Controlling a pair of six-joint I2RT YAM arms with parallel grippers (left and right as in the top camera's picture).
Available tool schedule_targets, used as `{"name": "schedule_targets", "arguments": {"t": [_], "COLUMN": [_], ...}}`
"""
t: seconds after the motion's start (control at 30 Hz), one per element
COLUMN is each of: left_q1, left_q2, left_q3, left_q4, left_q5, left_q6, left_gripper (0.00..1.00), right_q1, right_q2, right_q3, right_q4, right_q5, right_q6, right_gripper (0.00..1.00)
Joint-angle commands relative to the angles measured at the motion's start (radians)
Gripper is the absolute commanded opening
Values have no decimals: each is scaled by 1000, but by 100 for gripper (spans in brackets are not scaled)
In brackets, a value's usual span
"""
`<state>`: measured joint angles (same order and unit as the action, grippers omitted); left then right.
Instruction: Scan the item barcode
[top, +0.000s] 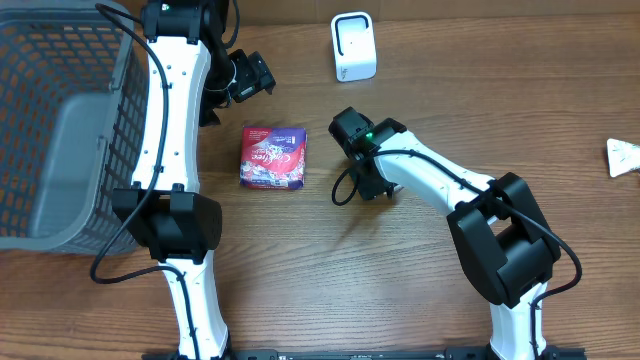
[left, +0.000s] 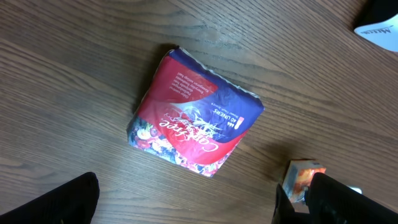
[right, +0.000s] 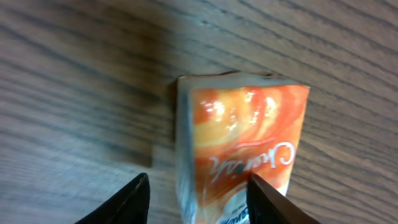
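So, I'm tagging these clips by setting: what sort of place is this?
Probably a mock shop checkout on a wooden table: a grey shopping basket, a white barcode scanner and a retail pack of liners.

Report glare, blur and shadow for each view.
Right wrist: bright glare on the orange carton, which looks slightly soft, and a dark shadow on the table to its left. Left wrist: red pack sharp, faint sheen. Overhead: even light, sharp throughout.
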<state>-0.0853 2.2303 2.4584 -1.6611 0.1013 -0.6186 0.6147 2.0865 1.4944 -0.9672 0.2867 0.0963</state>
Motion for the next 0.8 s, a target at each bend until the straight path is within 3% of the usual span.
{"name": "schedule_targets", "arguments": {"t": [0.0, 0.13, 0.27, 0.37, 0.47, 0.57, 0.67, 0.77], "left_q1": [-3, -3, -3, -3, -3, -3, -3, -3], "left_q2": [8, 8, 8, 8, 8, 8, 8, 8], "left_q3": [0, 0, 0, 0, 0, 0, 0, 0], "left_q4": [-3, -3, -3, -3, -3, -3, -3, -3], "left_q5": [0, 0, 0, 0, 0, 0, 0, 0], "left_q6": [13, 13, 13, 13, 13, 13, 13, 13], "left_gripper": [100, 100, 100, 100, 100, 100, 100, 100], "right_q1": [-5, -5, -5, -8, -19, -52, -110, -139], "right_q2": [-5, -5, -5, -5, -5, -5, -3, -1], "right_q3": [-18, -18, -10, 47, 152, 261, 275, 237], "right_q4": [18, 16, 7, -52, -118, -156, -103, -71], "right_q5": [64, 68, 68, 33, -131, -447, -906, -1013], "right_q6": [1, 10, 60, 152, 151, 100, 52, 52], "right_gripper": [47, 30, 4, 4, 4, 4, 4, 4]}}
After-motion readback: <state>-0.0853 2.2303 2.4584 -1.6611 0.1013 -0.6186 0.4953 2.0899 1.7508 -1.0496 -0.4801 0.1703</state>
